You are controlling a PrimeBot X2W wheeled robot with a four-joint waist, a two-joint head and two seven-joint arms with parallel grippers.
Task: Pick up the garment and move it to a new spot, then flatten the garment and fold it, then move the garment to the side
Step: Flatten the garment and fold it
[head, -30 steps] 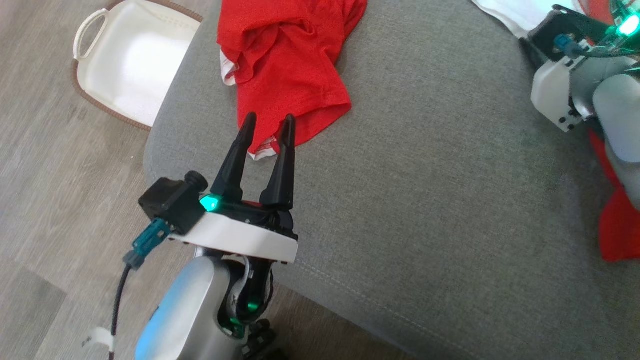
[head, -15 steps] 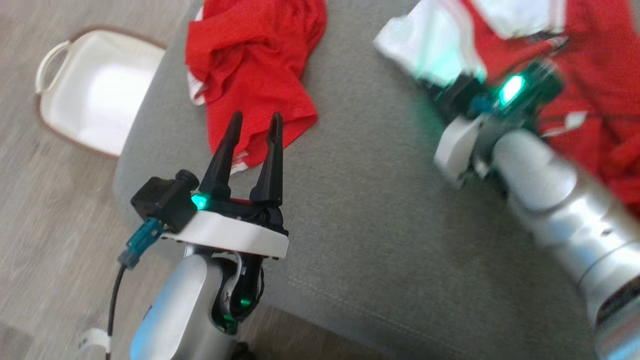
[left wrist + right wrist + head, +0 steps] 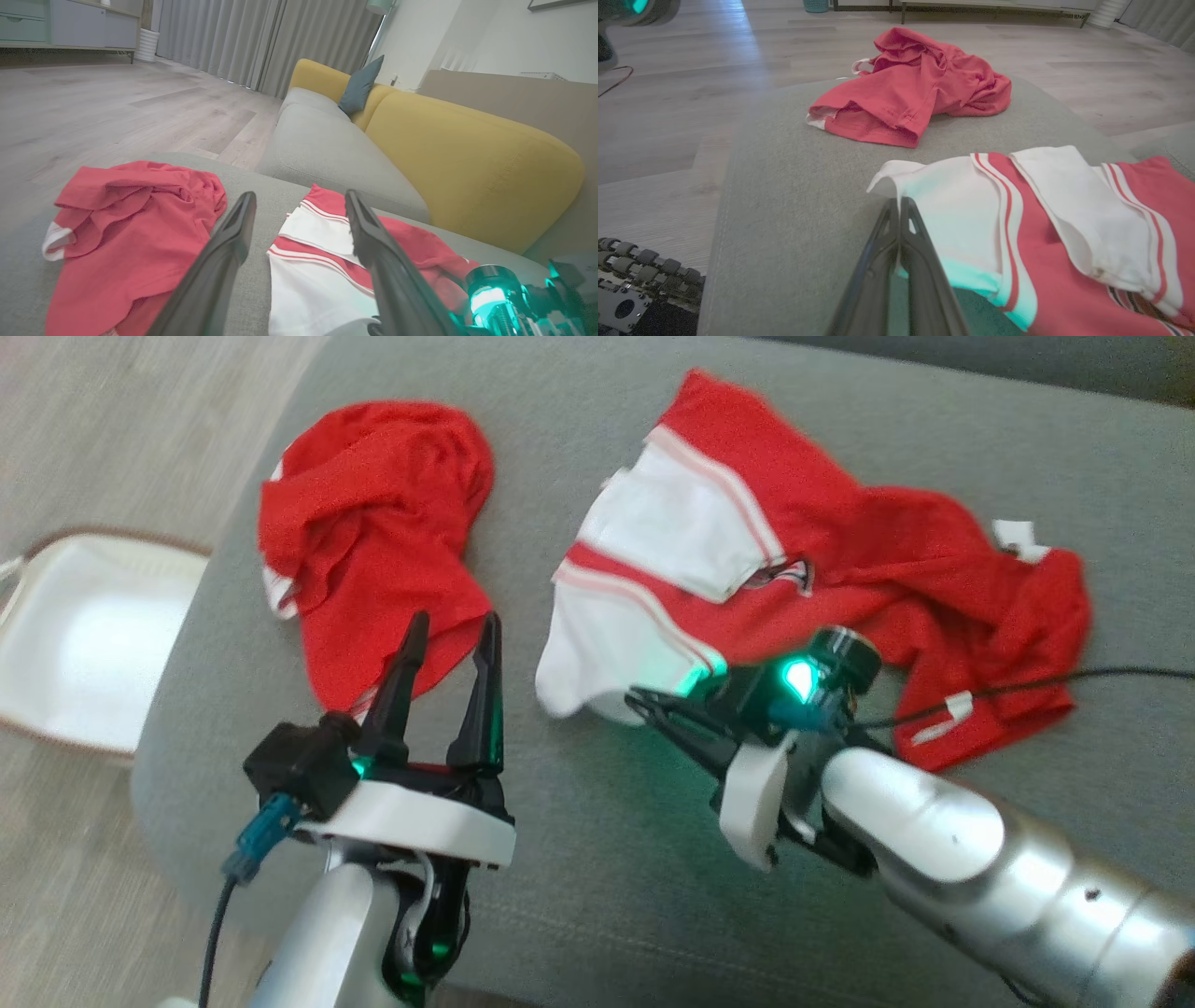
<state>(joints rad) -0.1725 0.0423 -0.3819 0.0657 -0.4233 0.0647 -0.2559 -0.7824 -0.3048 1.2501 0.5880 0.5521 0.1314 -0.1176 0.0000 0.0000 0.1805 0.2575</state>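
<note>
Right gripper (image 3: 897, 202) nearer, jaws together on garment (image 3: 962, 219).

Head cam looked down; wrist cams sat low, close.
All shared grey fabric cushion (image 3: 551, 448), red-and-white striped garment (image 3: 840, 551).

Soft, even daylight; mild motion blur in head view; wide-angle wrist distortion

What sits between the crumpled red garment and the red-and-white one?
Just bare grey cushion separates the crumpled red garment and the red-and-white garment, clear in the head view.
</note>
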